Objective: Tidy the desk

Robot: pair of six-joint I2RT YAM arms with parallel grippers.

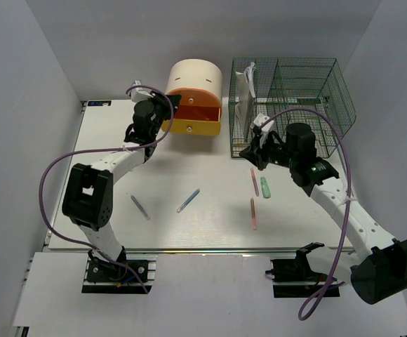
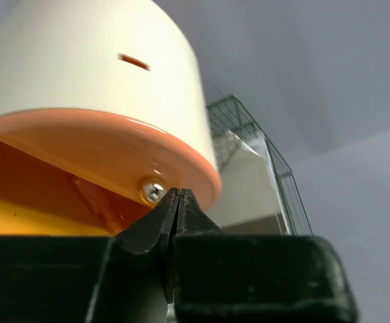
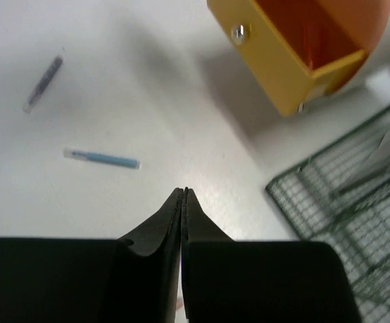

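Observation:
The white desk [image 1: 210,228] carries several loose pens: a blue one [image 1: 188,201], a dark one [image 1: 139,207], a red one [image 1: 253,213], a pink one [image 1: 255,181] and a green marker [image 1: 265,187]. My left gripper [image 1: 174,105] is shut and empty at the left side of the cream, orange and yellow drawer box [image 1: 196,84]. Its tips [image 2: 177,192] sit right beside the orange drawer's metal knob [image 2: 152,192]. My right gripper [image 1: 248,152] is shut and empty, above the desk just in front of the green mesh organizer's left end.
The yellow drawer [image 3: 282,64] stands pulled out, also seen from above [image 1: 195,127]. The right wrist view shows the blue pen [image 3: 102,159], the dark pen [image 3: 43,83] and the organizer's corner [image 3: 356,202]. White papers [image 1: 244,95] stand in the organizer. Grey walls enclose the desk.

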